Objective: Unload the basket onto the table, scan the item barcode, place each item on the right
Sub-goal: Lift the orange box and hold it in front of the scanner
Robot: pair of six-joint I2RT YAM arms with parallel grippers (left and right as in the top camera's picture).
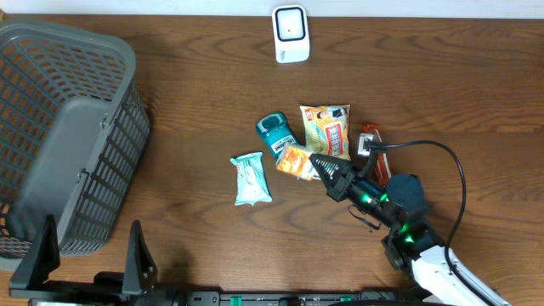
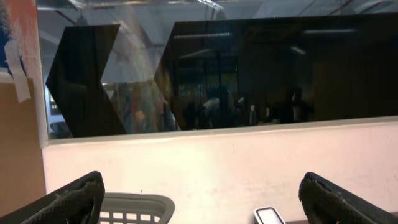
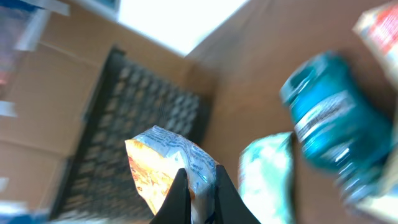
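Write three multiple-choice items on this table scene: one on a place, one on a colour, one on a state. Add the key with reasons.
1. Where does the white scanner lie?
A. by the far edge of the table
B. by the near edge
C. in the middle of the items

2. What colour is the basket?
A. red
B. yellow
C. grey

3. In what state is the right gripper?
A. wide open
B. shut on the orange packet
C. out of view

Key:
A, since the overhead view shows the scanner at the far edge, beyond all the items.
C, since the basket's mesh walls are grey.
B, since the right wrist view shows the fingers pinching the packet.
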